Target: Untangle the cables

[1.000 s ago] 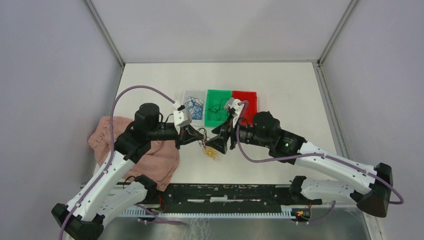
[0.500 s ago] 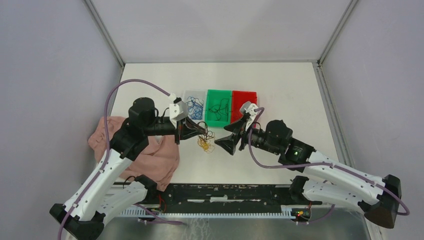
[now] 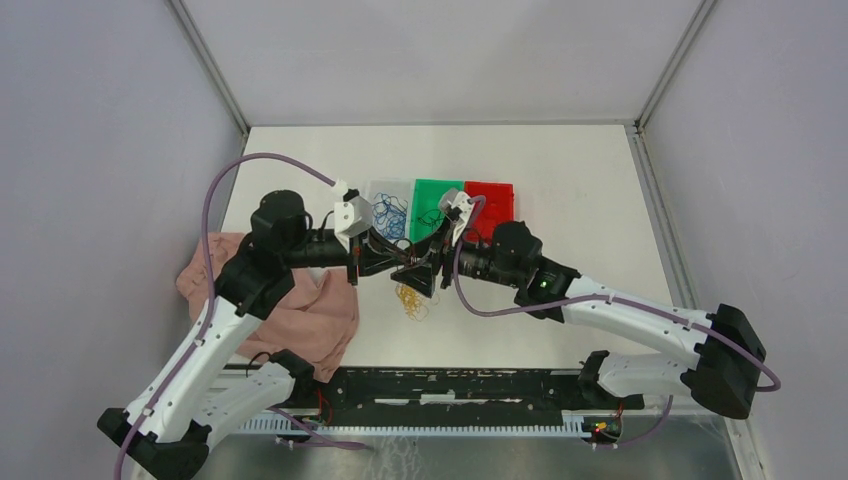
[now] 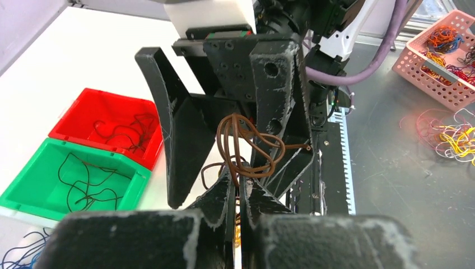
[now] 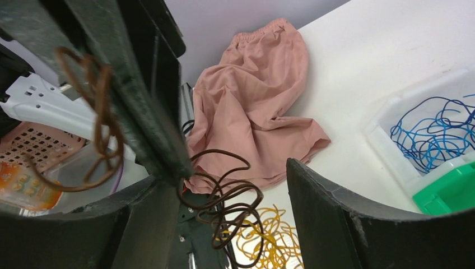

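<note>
My left gripper (image 3: 385, 262) (image 4: 240, 180) is shut on a looped dark brown cable (image 4: 246, 148) and holds it above the table. My right gripper (image 3: 413, 278) (image 5: 229, 175) is open. Its two fingers (image 4: 171, 134) stand either side of the brown loops (image 5: 229, 204), which hang from the left fingertips (image 5: 148, 106). I cannot tell if they touch. A small tangle of yellow-orange cables (image 3: 410, 300) (image 5: 280, 241) lies on the white table just below both grippers.
A clear bin (image 3: 372, 190) with blue cables (image 5: 434, 134), a green bin (image 3: 436, 190) and a red bin (image 3: 490, 190), both holding black wires, stand behind the grippers. A pink cloth (image 3: 300, 305) lies at the left. A pink basket of cables (image 4: 442, 61) sits off the table.
My right gripper pulled away to the right, then came back left, and its open fingers are now around the brown cable. My left gripper rose slightly, still holding it.
</note>
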Controlling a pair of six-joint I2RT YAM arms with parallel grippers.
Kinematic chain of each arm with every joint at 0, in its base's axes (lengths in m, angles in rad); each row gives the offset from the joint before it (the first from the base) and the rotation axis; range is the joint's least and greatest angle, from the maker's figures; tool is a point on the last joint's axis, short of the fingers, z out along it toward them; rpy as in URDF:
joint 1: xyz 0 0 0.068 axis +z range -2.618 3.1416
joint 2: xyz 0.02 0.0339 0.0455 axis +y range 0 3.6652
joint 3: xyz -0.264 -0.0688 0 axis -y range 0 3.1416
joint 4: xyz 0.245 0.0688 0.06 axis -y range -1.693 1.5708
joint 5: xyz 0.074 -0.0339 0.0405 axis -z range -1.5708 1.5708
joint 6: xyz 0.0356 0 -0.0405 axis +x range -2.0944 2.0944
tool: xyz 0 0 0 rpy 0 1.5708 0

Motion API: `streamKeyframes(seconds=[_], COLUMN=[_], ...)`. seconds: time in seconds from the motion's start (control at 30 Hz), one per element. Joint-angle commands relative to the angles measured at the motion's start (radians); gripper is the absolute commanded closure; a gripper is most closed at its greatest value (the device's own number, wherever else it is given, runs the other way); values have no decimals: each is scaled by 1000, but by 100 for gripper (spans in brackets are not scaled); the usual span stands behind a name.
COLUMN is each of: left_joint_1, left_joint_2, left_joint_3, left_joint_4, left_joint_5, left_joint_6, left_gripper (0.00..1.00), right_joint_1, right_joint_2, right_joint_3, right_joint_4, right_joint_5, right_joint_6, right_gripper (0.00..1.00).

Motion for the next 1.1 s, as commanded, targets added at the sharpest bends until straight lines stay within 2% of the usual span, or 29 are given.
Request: streamKeyframes(seconds=[0.0, 0.33, 0.6, 1.07], left_joint_1=[-2, -2, -2, -2], left_joint_2=[7, 41, 61, 143], left_joint_3=[79, 224, 308, 549], left_joint_4=[32, 54, 63, 70], left_joint_5=[57, 56, 64, -30], left_joint_6=[-55, -73, -110, -3], left_gripper=[97, 97, 97, 97], right_joint_1=[-3, -5, -14, -20], right_joint_2=[1, 64, 49, 54], right_joint_3=[-30, -120, -245, -444], right_joint_4=[144, 198, 222, 247], right_joint_5=[11, 17, 115, 222], right_joint_6=[40, 113, 117, 94], right_gripper=[29, 43, 58, 59])
